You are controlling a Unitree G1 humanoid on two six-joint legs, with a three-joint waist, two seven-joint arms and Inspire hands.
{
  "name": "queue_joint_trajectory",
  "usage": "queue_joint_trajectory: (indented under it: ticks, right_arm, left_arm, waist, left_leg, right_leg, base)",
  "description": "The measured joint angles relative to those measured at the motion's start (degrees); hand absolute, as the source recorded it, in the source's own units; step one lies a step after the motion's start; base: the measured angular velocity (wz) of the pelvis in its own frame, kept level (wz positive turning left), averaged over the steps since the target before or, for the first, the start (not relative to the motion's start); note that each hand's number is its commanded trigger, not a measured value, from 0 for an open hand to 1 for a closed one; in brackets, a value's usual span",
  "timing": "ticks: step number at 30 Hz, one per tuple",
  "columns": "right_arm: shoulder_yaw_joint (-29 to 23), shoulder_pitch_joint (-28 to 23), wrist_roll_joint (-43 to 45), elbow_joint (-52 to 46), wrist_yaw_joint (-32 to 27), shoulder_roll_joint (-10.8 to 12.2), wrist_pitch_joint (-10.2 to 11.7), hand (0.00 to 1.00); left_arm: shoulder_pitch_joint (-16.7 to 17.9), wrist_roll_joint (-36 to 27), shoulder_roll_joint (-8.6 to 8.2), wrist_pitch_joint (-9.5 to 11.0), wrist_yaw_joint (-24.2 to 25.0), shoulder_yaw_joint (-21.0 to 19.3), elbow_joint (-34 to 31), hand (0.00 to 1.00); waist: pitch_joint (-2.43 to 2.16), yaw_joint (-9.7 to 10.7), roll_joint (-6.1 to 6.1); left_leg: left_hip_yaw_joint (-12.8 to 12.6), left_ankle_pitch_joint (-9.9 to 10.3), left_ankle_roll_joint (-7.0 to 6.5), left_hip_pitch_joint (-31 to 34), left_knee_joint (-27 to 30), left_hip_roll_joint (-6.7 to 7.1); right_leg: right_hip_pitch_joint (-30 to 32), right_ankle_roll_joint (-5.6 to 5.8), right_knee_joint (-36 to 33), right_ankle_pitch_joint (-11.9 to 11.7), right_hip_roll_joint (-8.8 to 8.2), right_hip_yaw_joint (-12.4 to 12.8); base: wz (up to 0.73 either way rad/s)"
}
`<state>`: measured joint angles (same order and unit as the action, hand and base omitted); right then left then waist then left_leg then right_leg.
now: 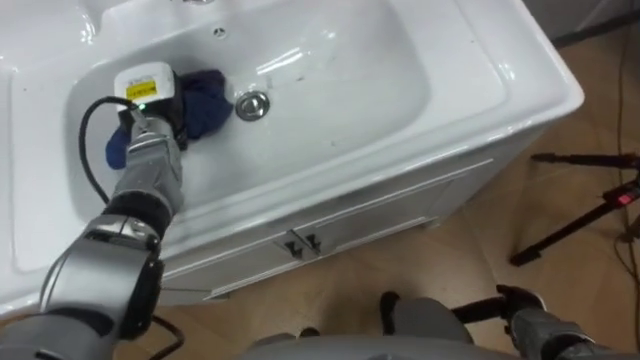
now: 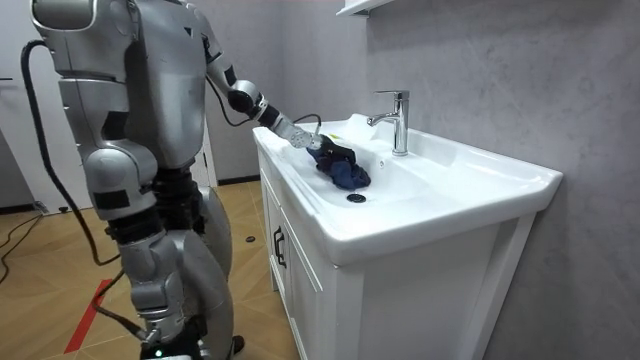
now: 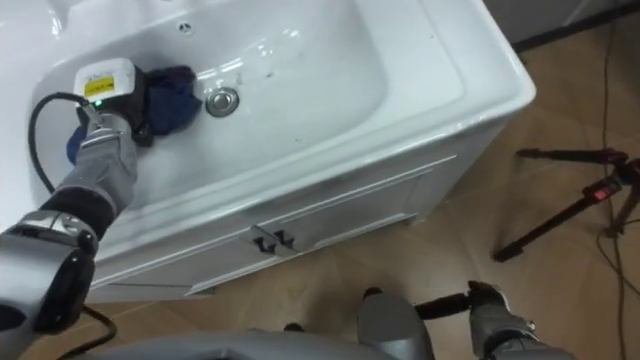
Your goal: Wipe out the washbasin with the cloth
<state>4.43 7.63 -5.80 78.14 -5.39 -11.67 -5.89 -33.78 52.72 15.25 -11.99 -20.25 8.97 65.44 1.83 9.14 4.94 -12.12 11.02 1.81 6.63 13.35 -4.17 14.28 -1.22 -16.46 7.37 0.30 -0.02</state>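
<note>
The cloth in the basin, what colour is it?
Dark blue. The cloth shows best in the left eye view.

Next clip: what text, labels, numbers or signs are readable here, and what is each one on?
Yellow sticker on the white tag at the back of the left hand: any print is too blurred to read.
On the basin, tap, cabinet and cloth: no text.
Nothing readable anywhere.
</note>
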Motion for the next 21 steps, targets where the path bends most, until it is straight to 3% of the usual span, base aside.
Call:
queue_joint_trajectory:
  ticks: [3, 5, 10, 12, 16, 21]
  right_arm:
    - [1.90, -0.85, 0.14, 0.18, -0.33, -0.13, 0.00, 0.00]
    - [2.42, -1.55, 1.30, 0.20, -0.89, -0.52, -0.01, 0.00]
    - [3.29, -3.37, 2.41, 0.45, -0.96, -0.89, -1.54, 0.00]
    - [3.40, -4.11, 2.42, 0.50, -0.95, -0.88, -1.82, 0.00]
    - [4.60, -4.23, 3.14, 0.76, -1.05, -0.86, -2.97, 0.00]
    - [5.66, -2.97, 3.55, 0.93, -1.62, -0.50, -2.89, 0.00]
  left_arm:
    - [-1.61, -2.26, 1.24, 0.31, -2.40, 0.12, 3.38, 1.00]
    - [-2.16, -3.61, 2.05, -0.09, -4.17, 0.14, 4.39, 1.00]
    - [-2.77, -3.76, 4.31, -1.48, -5.50, 0.12, 5.89, 1.00]
    - [-2.94, -3.75, 4.56, -1.96, -6.10, -0.24, 6.38, 1.00]
    - [-3.46, -5.25, 4.78, -2.71, -7.13, -0.72, 6.62, 1.00]
    - [-5.08, -7.18, 3.67, -2.89, -8.22, 0.58, 8.77, 1.00]
  waist:
    - [0.22, 0.16, -0.83]
    - [0.26, 1.96, -1.27]
    - [0.33, 3.73, -3.00]
    - [0.16, 4.61, -3.27]
    - [0.49, 5.78, -3.66]
    - [0.75, 7.38, -3.88]
  left_leg:
    - [-2.00, -0.48, -0.14, 1.07, 0.28, -0.17]
    - [-2.25, -0.66, -0.39, 2.76, 1.07, -0.18]
    - [-3.94, -0.70, -0.64, 4.06, 2.44, -0.26]
    - [-4.13, -0.51, -0.79, 4.72, 2.42, -0.35]
    - [-4.99, -0.41, -0.74, 5.83, 3.39, -0.50]
    - [-5.01, -0.47, -0.78, 5.72, 3.55, -0.41]
  right_leg:
    - [1.85, 0.13, -0.30, -0.84, 0.29, 1.62]
    - [3.23, 0.64, -0.30, -1.20, 0.22, 1.80]
    - [5.18, 0.81, -1.40, -2.08, 0.60, 4.02]
    - [5.71, 0.81, -1.46, -2.63, 0.65, 4.18]
    - [6.88, 1.07, -1.65, -3.92, 0.66, 4.57]
    - [7.03, 0.72, -2.38, -4.03, 0.58, 4.63]
  base:
    - [-0.27]
    - [-0.05]
    - [-0.19]
    - [-0.08]
    - [-0.10]
    - [0.00]
